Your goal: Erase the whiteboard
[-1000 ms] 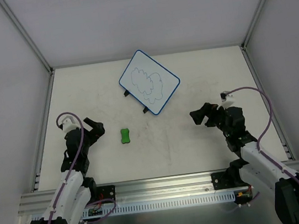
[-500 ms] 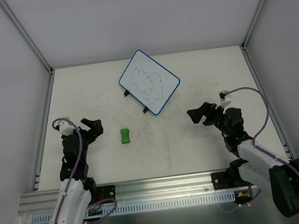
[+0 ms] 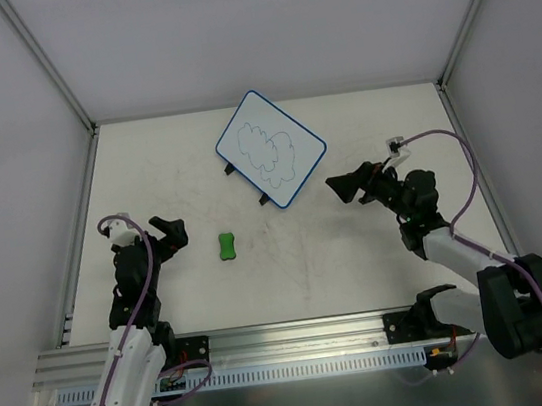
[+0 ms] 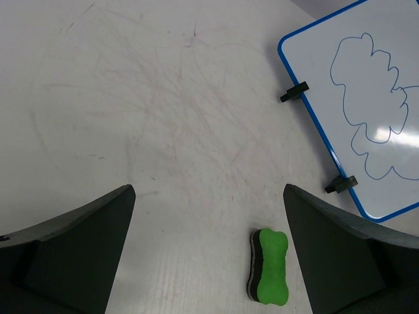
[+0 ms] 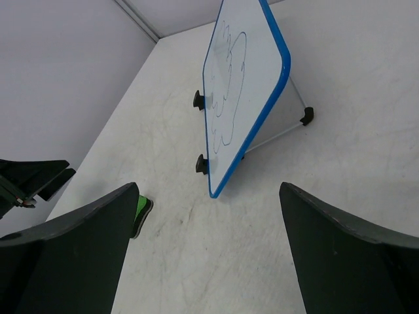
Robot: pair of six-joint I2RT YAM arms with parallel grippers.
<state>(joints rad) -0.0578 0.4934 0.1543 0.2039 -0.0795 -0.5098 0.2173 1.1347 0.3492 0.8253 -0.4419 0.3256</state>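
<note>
The whiteboard (image 3: 271,147), white with a blue rim and two black feet, stands propped at the table's far middle, a blue cloud-like scribble on it. It also shows in the left wrist view (image 4: 366,98) and the right wrist view (image 5: 239,85). A green eraser (image 3: 226,247) lies on the table in front of it, also in the left wrist view (image 4: 270,266). My left gripper (image 3: 168,232) is open and empty, left of the eraser. My right gripper (image 3: 345,186) is open and empty, right of the board's near corner.
The table (image 3: 311,268) is scuffed white, with grey walls on three sides and a metal rail (image 3: 291,347) at the near edge. A wire stand (image 5: 288,127) props the board from behind.
My right gripper has moved up and left toward the whiteboard's near corner. My left gripper has shifted slightly left and turned a little. The board and eraser have not moved.
</note>
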